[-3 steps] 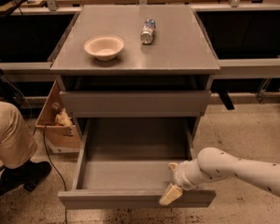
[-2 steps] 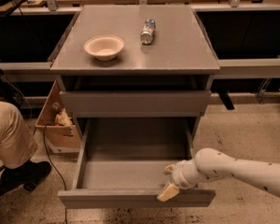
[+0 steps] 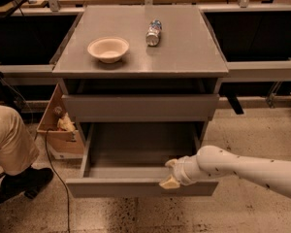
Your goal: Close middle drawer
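The middle drawer [image 3: 136, 187] is a wide, shallow grey box with a plain flat front. It stands pulled out of the cabinet, its grey inside [image 3: 140, 147] bare. My gripper [image 3: 170, 175], at the end of the white arm coming in from the right, rests on the top edge of the drawer's front, right of the middle. The top drawer [image 3: 140, 107] above it sits nearly flush.
On the cabinet top [image 3: 184, 52] stand a cream bowl [image 3: 108, 48] and a lying can [image 3: 154, 32]. A crouching person's leg [image 3: 9, 140] and shoe are at the left. A cardboard box [image 3: 58, 127] and a cable [image 3: 63, 188] lie by the cabinet's left side.
The middle drawer has slid partway back into the cabinet. My gripper has moved with its front, toward the cabinet.
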`<action>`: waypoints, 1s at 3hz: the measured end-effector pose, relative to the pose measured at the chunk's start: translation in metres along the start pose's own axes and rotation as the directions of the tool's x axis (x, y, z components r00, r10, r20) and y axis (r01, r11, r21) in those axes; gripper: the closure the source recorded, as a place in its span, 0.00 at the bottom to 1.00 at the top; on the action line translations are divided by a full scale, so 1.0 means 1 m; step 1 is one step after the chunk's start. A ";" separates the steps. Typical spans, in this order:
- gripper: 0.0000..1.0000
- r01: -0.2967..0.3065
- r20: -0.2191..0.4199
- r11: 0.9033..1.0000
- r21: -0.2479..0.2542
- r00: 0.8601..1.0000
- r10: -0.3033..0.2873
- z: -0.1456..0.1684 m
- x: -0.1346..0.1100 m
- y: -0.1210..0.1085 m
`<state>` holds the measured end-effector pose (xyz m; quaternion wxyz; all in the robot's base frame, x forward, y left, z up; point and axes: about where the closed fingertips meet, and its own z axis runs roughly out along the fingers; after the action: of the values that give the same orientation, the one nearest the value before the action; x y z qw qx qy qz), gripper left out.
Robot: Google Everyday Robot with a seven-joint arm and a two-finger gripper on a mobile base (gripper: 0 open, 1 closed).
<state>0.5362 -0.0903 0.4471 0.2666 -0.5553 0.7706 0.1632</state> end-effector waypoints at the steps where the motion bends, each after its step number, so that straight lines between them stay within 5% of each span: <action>1: 0.32 0.019 0.015 0.999 0.038 1.000 -0.019 -0.004 -0.016 -0.021; 3: 0.32 0.009 0.045 0.996 0.085 0.999 -0.013 0.003 -0.025 -0.042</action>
<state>0.5822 -0.0830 0.4613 0.3084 -0.5441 0.7673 0.1418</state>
